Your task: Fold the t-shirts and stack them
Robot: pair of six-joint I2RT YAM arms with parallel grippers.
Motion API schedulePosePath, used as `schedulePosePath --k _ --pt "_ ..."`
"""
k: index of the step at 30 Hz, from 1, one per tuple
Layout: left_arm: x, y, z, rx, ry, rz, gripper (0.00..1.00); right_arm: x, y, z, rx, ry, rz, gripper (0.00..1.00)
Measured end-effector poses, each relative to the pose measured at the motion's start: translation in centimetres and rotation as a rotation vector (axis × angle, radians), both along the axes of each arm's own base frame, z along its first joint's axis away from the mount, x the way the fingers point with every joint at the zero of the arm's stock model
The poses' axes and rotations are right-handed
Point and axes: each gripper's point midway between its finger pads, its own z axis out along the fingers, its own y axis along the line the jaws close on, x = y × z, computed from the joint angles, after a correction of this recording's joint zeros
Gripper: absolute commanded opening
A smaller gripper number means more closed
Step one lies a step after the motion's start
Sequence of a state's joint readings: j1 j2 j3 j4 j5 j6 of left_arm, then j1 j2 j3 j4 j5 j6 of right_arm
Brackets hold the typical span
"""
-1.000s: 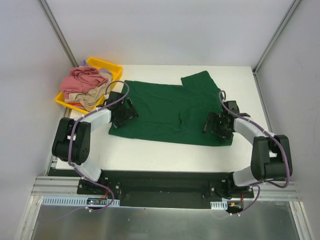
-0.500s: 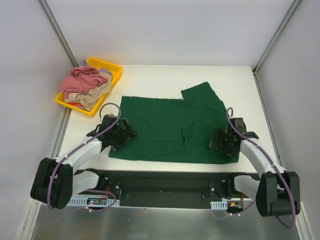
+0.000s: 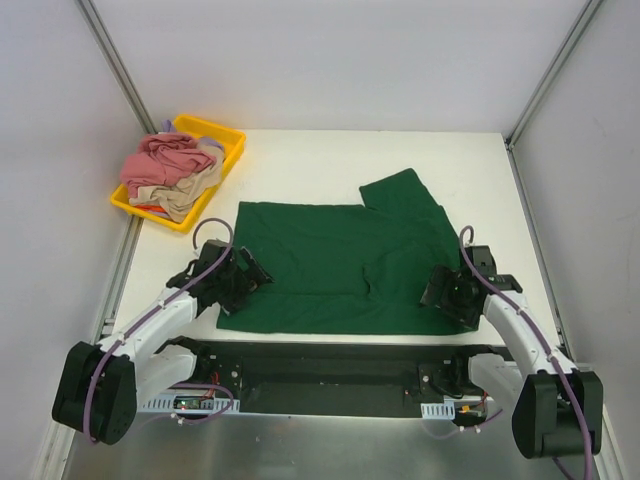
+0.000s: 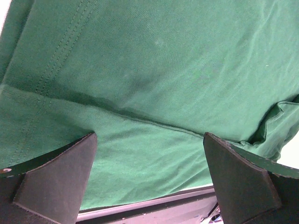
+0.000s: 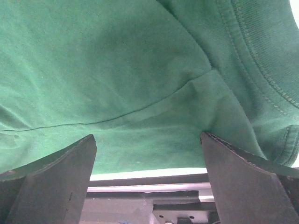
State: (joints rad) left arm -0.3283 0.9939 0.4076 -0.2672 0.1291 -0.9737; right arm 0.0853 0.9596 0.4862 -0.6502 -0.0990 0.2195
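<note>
Several shirts in view. A dusty pink cloth t-shirt [image 3: 165, 157] and a beige cloth t-shirt [image 3: 186, 194] lie heaped in the shallow yellow plastic tray [image 3: 231, 141] at far left. The left gripper [image 3: 247, 279] sits on the left edge of the dark green cloth t-shirt [image 3: 325, 258], jaws wide apart, clasping nothing. The green shirt lies spread on the white table [image 3: 330, 160], near its front edge. The right gripper [image 3: 434, 291] sits on the shirt's right edge, equally wide, nothing held.

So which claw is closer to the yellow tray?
The left claw. It is at the left edge of the green shirt, near the yellow tray; the right claw is across the shirt, at its right edge.
</note>
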Motion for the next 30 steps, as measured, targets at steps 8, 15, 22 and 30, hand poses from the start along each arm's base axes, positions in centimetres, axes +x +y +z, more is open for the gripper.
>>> schedulePosePath --k 8,15,22,30 --pt "-0.2 0.7 1.2 0.062 0.040 -0.019 0.99 0.8 0.0 2.5 0.007 -0.101 -0.021 0.96" --pt "6.5 0.8 9.0 0.154 -0.149 -0.027 0.99 7.1 -0.1 10.5 0.003 -0.389 -0.031 0.96" --pt "17.2 1.1 13.1 0.319 -0.206 -0.017 0.93 15.1 -1.6 14.6 -0.099 -0.519 -0.062 0.96" --pt "25.8 5.0 8.8 0.529 -0.048 0.053 0.76 24.2 -1.8 15.6 -0.179 -0.552 -0.002 0.96"
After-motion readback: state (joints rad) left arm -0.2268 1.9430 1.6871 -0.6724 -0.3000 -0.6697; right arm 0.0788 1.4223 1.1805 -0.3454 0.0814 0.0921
